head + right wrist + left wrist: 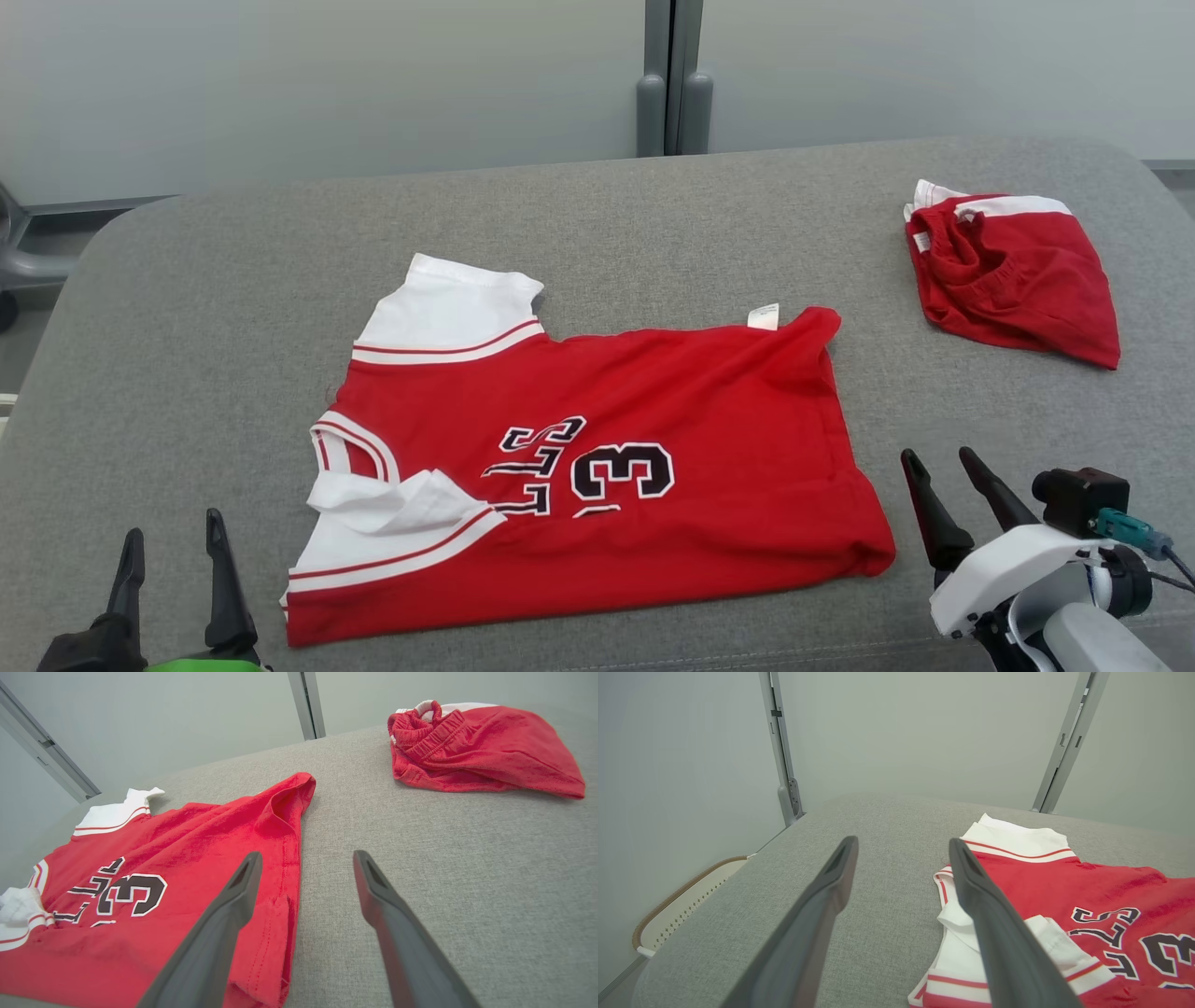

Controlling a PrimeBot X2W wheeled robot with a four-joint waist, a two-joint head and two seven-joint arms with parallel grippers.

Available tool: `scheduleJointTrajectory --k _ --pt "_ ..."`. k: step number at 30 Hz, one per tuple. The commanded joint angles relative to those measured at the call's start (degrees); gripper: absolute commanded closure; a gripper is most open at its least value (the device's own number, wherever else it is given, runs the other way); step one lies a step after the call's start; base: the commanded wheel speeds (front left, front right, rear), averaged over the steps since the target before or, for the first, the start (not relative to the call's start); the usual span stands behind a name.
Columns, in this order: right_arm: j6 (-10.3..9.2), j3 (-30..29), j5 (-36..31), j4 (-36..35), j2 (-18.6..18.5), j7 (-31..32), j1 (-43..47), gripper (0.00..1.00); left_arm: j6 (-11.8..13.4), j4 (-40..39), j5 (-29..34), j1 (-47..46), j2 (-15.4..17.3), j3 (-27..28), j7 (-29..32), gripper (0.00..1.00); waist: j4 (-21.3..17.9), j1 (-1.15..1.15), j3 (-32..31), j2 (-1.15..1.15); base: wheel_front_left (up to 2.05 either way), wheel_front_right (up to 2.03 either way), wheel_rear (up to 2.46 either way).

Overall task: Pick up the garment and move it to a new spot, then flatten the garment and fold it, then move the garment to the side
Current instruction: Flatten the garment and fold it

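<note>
The jersey lies on the bench between the left tool and right tool, both wide open and empty. Smooth the rumpled white sleeve just right of the left tool first (folding over it would probably trap creases).

At frame centre, the jersey is red with white sleeves, red-striped trim and black characters outlined in white. At upper right, the shorts are red with a white band. The surface is plain grey.
</note>
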Motion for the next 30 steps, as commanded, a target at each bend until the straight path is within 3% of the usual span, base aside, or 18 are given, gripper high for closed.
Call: scheduleJointTrajectory --k 1,11,17,25,30 --pt "-0.07 -0.5 -1.3 -0.5 0.6 -0.4 0.8 0.0 -0.5 -0.4 1.3 0.8 -0.2 0.3 -0.1 0.0 0.0 0.0 0.1 0.0 0.0 0.0 0.0" --pt "-0.06 -5.4 -7.1 -4.4 3.1 -0.5 2.4 0.0 -2.9 -3.2 6.8 0.3 0.0 -1.7 -0.1 0.0 0.0 0.0 1.0 0.0 0.0 0.0 0.0" --pt "-0.06 -4.0 -8.8 -5.2 3.8 -0.4 -0.4 0.0 -4.1 -1.7 7.4 -4.9 1.8 -3.9 -0.1 0.0 -0.7 0.0 3.1 0.0 0.0 0.0 0.0" --pt "-0.05 -1.3 -9.8 -2.9 5.4 1.1 -8.1 0.0 -4.9 5.5 5.2 -17.4 8.5 -11.7 -0.1 0.0 -4.1 0.0 7.9 0.0 0.0 0.0 0.0" --pt "-0.05 0.4 -10.0 0.3 7.3 1.5 -14.4 0.0 -4.8 12.0 -3.1 -27.9 14.4 -20.2 1.2 0.0 -6.5 0.0 11.8 0.0 0.0 0.0 0.0"
